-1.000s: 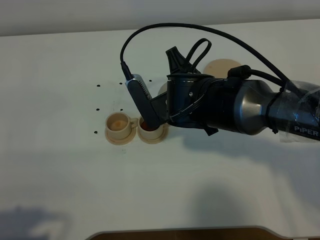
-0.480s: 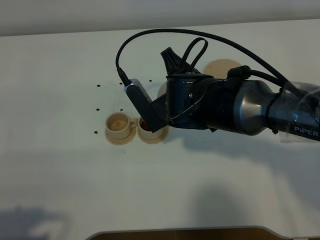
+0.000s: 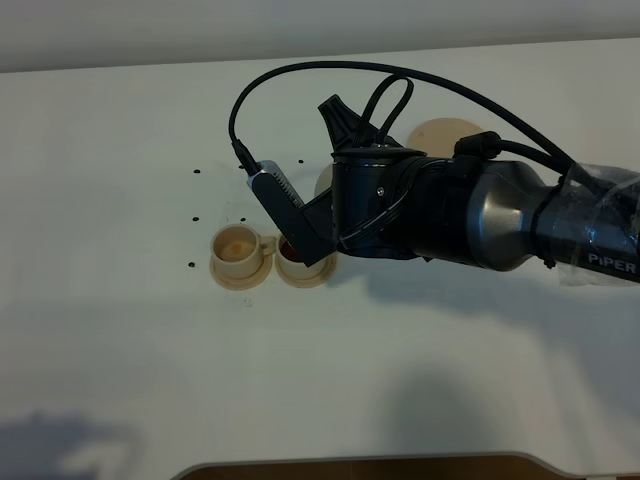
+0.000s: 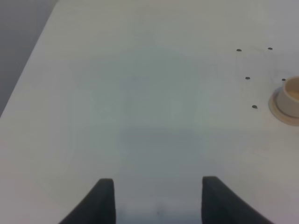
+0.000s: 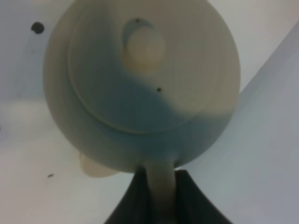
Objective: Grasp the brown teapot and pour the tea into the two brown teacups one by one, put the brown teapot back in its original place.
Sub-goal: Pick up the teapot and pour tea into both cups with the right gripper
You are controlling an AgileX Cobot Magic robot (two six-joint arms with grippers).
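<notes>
The brown teapot (image 5: 140,84) fills the right wrist view, lid knob (image 5: 145,46) facing the camera. My right gripper (image 5: 161,189) is shut on its loop handle. In the high view the right arm (image 3: 450,215) reaches across the middle and hides nearly all of the teapot (image 3: 324,181), which hangs just above the right teacup (image 3: 298,262). That cup holds reddish tea. The left teacup (image 3: 236,252) stands beside it on its saucer and also shows in the left wrist view (image 4: 286,103). The bare round saucer (image 3: 440,131) lies behind the arm. My left gripper (image 4: 158,200) is open over bare table.
Small dark dots (image 3: 196,171) mark the white table (image 3: 120,330) left of and behind the cups. A brown edge (image 3: 360,466) runs along the front of the table. The left wrist view shows the table's side edge (image 4: 28,70).
The right wrist has rolled and shifted slightly to the left with the teapot over the right cup. Both cups stay where they were.
</notes>
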